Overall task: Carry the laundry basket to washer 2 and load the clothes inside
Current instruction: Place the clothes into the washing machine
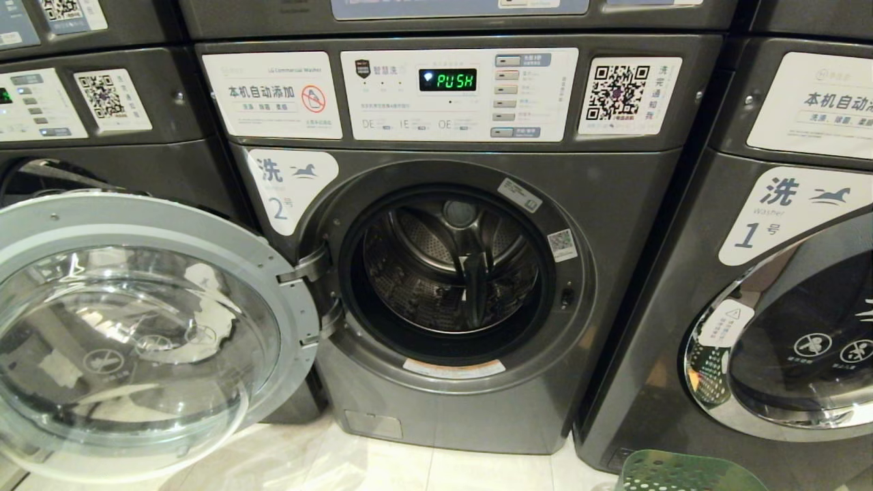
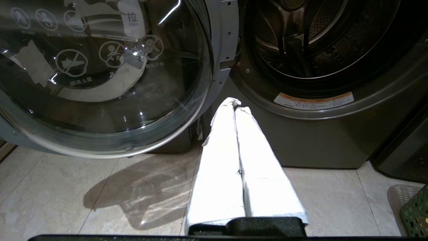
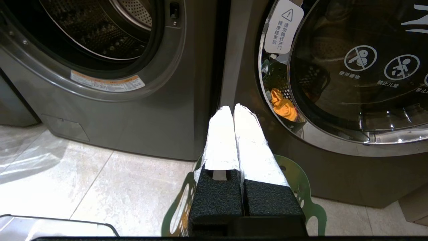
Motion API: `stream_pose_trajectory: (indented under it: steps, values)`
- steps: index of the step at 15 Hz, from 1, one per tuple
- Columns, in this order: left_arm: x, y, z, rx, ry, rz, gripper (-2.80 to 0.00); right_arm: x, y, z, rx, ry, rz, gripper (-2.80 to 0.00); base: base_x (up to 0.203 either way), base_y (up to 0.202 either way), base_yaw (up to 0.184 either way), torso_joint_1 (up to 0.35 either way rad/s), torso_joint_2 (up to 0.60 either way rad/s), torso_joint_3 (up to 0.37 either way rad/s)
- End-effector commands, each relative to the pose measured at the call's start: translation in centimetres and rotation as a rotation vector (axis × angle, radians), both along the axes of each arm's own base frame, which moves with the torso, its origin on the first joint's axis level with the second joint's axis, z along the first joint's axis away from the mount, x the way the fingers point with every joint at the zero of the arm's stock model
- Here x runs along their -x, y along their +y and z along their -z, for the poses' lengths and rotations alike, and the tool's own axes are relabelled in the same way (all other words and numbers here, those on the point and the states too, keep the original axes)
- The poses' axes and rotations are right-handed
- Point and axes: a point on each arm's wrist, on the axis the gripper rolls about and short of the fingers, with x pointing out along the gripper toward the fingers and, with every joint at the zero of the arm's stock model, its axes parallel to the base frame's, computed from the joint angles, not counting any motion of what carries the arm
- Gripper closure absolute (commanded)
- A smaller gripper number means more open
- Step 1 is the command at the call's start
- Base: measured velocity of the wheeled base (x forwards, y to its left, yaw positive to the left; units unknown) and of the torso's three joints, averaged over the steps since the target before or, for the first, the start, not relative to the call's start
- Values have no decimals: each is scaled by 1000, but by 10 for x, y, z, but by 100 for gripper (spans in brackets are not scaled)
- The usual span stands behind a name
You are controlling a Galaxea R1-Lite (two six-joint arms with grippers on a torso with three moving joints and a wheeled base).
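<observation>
The head view looks forward and slightly down, close in, straight at washer 2 (image 1: 477, 286) with its door (image 1: 136, 334) swung open to the robot's left. The left wrist view sits low near the tiled floor (image 2: 83, 187), facing the same door (image 2: 100, 73) and the drum opening past the left gripper (image 2: 235, 103). The right wrist view, equally low, faces the seam between washer 2 (image 3: 133, 110) and the washer labelled 1 (image 3: 334, 160), past the right gripper (image 3: 233, 108) and over the laundry basket (image 3: 294, 180); all three views share washer 2's drum opening.
</observation>
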Motion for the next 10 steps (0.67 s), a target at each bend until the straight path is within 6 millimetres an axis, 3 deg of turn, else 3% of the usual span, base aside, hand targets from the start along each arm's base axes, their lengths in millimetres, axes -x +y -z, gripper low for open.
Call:
stream_pose_trajectory:
  steps: [1, 4, 10]
  values:
    - [0, 0, 0, 0, -1, 0, 0, 0, 0, 0, -2, 2, -1, 0, 0, 0, 0, 0, 0, 0]
    - [0, 0, 0, 0, -1, 0, 0, 0, 0, 0, -5, 2, -1, 0, 2, 3, -22, 1, 1, 1]
    - [0, 0, 0, 1, 1, 0, 0, 0, 0, 0, -6, 2, -1, 0, 2, 4, -109, 0, 2, 3]
